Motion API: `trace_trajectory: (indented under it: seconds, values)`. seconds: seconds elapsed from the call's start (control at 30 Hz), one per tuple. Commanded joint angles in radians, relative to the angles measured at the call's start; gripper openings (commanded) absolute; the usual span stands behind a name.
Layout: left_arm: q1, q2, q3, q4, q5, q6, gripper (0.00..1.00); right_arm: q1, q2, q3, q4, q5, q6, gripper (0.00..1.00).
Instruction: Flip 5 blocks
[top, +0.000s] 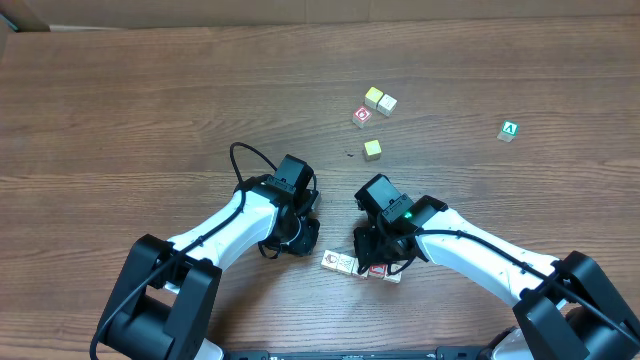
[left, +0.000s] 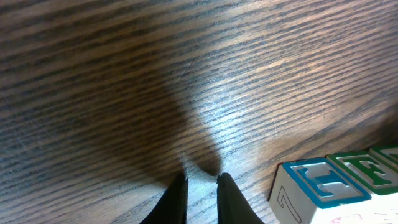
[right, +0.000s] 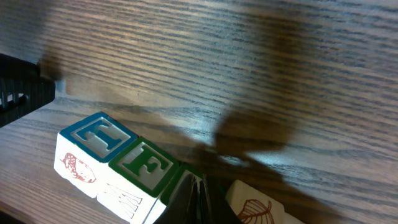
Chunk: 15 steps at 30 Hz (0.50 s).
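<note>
A row of small pale blocks (top: 341, 263) lies near the table's front edge. In the right wrist view a blue-letter block (right: 94, 138) and a green-letter block (right: 145, 163) sit side by side, with a leaf-picture block (right: 256, 208) further right. My right gripper (right: 198, 184) is shut, empty, its tips down among these blocks, against a green-rimmed one. My left gripper (left: 202, 179) is shut to a thin slit with nothing in it, low over bare wood just left of the blue-letter block (left: 318, 186). Another block, with a red picture (top: 362, 116), lies further back.
One plain yellow and one white cube sit beside the red-picture block, and a third (top: 372, 148) lies nearer. A green "A" cube (top: 509, 131) is far right. The left arm's black cable (top: 245, 160) loops over the table. Both grippers stand close together at the block row.
</note>
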<state>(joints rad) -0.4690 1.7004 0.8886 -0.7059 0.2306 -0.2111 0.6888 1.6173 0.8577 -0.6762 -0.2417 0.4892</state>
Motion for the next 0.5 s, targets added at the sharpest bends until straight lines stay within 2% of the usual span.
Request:
trace_trajectory:
  seconds: [0.0,0.47]
  values:
    - [0.005,0.013,-0.002,0.0,-0.013,-0.013,0.11,0.002,0.006,-0.003,-0.003,-0.018,-0.012,0.06]
    - [0.005,0.013,-0.002,0.001,-0.014,-0.013,0.12,-0.045,0.006,0.026,-0.005,0.092,0.012,0.05]
